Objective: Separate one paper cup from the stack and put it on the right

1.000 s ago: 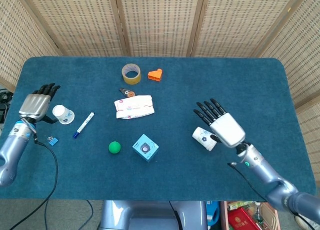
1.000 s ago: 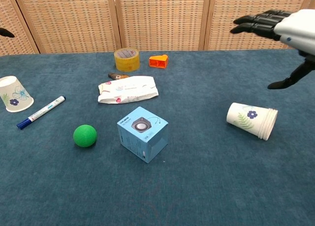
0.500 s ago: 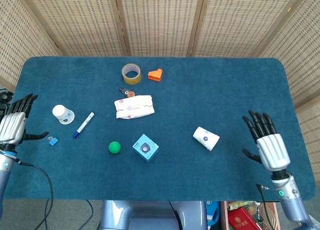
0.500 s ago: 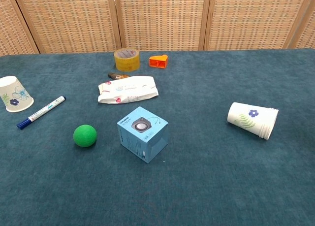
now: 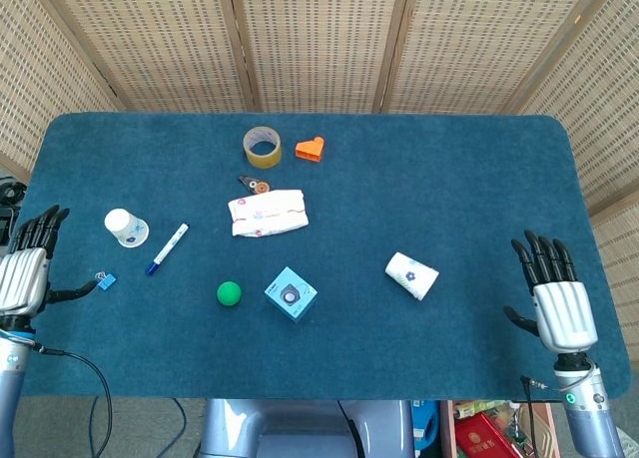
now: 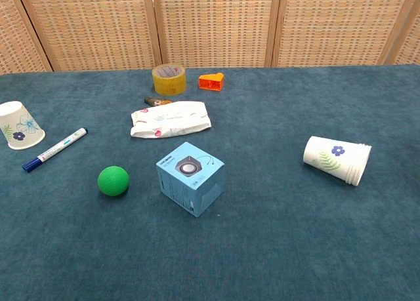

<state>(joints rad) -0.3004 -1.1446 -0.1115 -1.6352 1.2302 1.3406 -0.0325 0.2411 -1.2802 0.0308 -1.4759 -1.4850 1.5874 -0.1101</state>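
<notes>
On the blue table (image 5: 469,169), right of centre, the stack of paper cups (image 5: 411,275) is lying on its side, rim toward the right edge, unmoved over the last second. At far left the single paper cup (image 5: 126,228) is sitting upside down, likewise unmoved, touching nothing.

Right hand (image 5: 556,302): a second ago it was hovering over the stack; now it is hovering just inside the table's right edge, fingers spread and holding nothing. Left hand (image 5: 27,264): earlier beside the single cup; now it is hovering over the left edge, fingers straight and apart, holding nothing.

Only the head view is showing either hand and the small blue clip (image 5: 104,279). The chest view is showing the stack's flower print and layered rims.

Also lying on the table: marker (image 5: 167,248), green ball (image 5: 229,294), blue box (image 5: 291,293), wipes packet (image 5: 267,212), tape roll (image 5: 262,147), orange piece (image 5: 311,150). Open cloth is running along the right side and near edge.
</notes>
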